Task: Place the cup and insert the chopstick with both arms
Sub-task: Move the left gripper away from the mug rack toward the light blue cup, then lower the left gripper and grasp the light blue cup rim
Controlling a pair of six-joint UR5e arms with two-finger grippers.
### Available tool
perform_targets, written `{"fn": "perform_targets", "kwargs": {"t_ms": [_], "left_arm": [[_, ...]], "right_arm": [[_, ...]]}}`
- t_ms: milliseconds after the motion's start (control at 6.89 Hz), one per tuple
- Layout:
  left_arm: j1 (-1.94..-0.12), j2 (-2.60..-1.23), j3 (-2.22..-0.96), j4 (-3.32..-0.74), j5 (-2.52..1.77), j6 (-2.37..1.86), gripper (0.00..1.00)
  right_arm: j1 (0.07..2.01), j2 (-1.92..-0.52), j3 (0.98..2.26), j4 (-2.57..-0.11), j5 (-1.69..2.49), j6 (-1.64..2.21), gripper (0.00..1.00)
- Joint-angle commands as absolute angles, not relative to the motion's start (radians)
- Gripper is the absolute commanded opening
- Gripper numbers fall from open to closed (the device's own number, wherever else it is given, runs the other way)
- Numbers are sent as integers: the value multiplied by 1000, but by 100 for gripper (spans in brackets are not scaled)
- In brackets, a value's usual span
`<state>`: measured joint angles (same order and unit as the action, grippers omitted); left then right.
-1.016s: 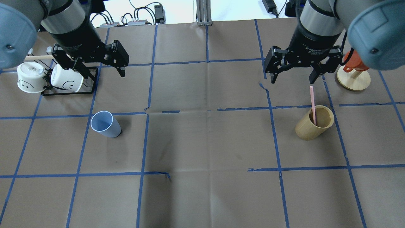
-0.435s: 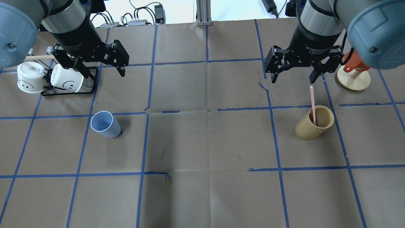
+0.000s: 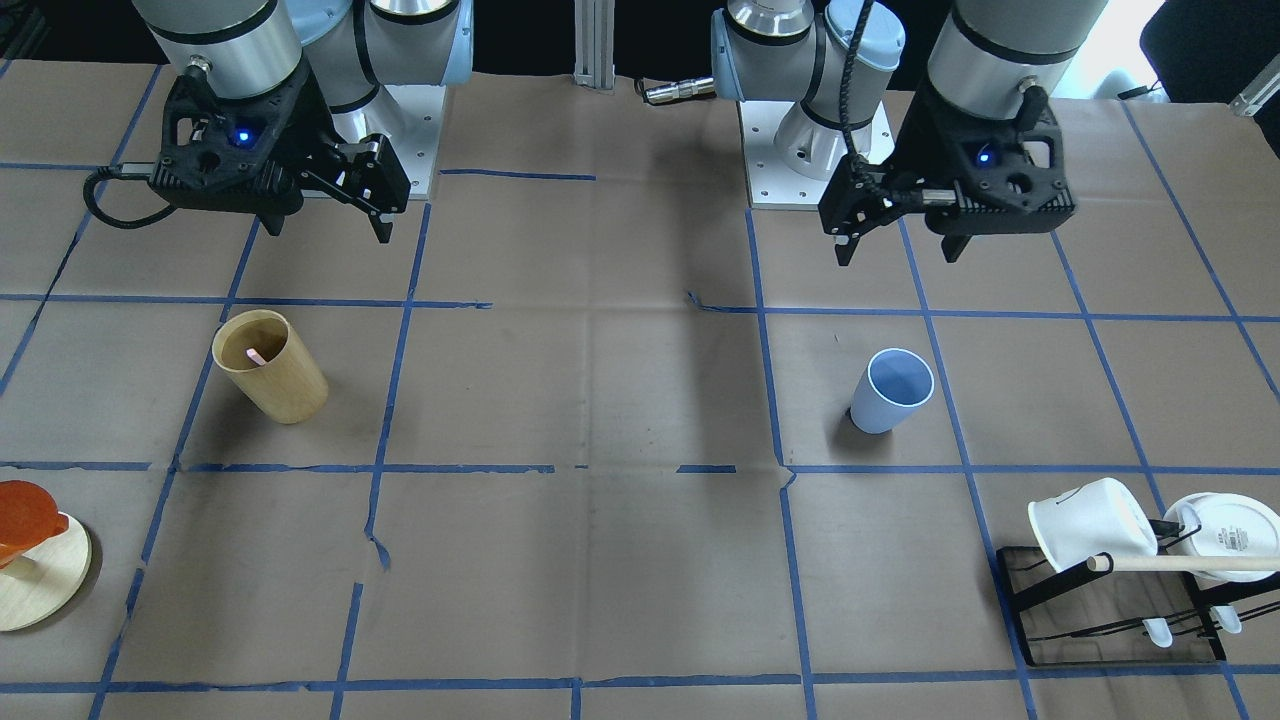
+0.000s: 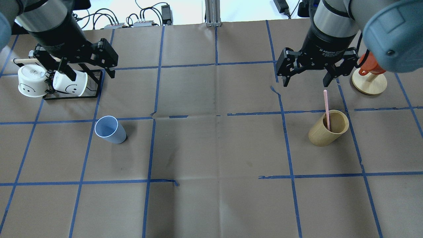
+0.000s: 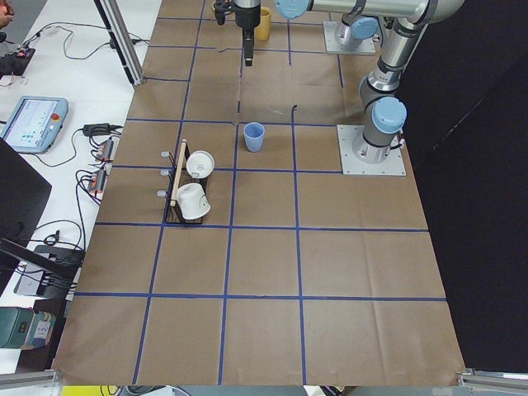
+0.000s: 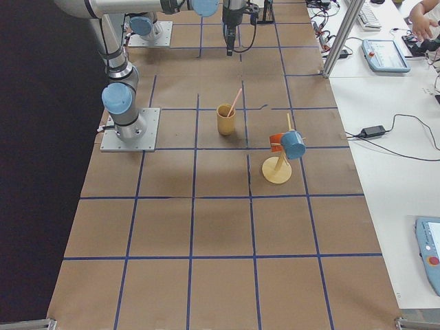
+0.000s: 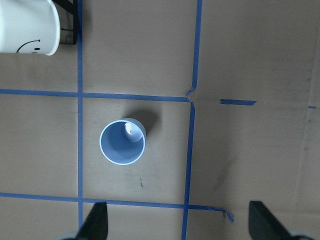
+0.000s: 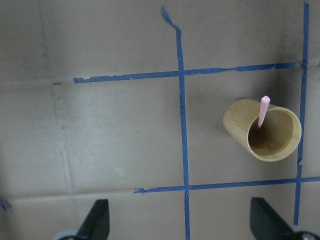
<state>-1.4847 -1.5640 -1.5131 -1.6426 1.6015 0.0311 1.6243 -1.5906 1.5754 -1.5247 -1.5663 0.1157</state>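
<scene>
The light-blue cup (image 4: 110, 129) stands upright on the paper-covered table, left of centre; it also shows in the front view (image 3: 893, 390) and the left wrist view (image 7: 122, 141). One pale-pink chopstick (image 4: 326, 105) leans inside a tan wooden cup (image 4: 328, 129) on the right, and shows in the right wrist view (image 8: 263, 107). My left gripper (image 4: 91, 76) is open and empty, high above the table behind the blue cup. My right gripper (image 4: 305, 84) is open and empty, above and behind the wooden cup.
A black wire rack (image 4: 71, 96) with two white smiley mugs (image 4: 31, 81) and a long wooden rod stands at the back left. A round wooden stand (image 4: 369, 84) with an orange cup stands at the back right. Blue tape lines grid the table.
My left arm has moved to the left in the overhead view, closer to the mug rack. The right arm, the cup and the chopstick have not moved.
</scene>
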Motion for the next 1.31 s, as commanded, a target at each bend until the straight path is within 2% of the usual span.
{"fn": "perform_targets", "kwargs": {"t_ms": [0,290,726,1161], "left_arm": [[-1430,-1577,-1532,-1660,1536,112,100],[-1398,-1621,-1580,-1649,1528,161,100],[-1391,-1628,-1803,-1398,1539,178,99],[-1297,-1637,-1859,-1307,1540,225,99]], "right_arm": [[1624,-1591,1575,-1525,-1568,115,100],[1624,-1591,1575,-1526,-1566,115,100],[1624,-1591,1575,-1534,-1563,115,100],[1624,-1588,1577,-1534,-1566,115,100]]}}
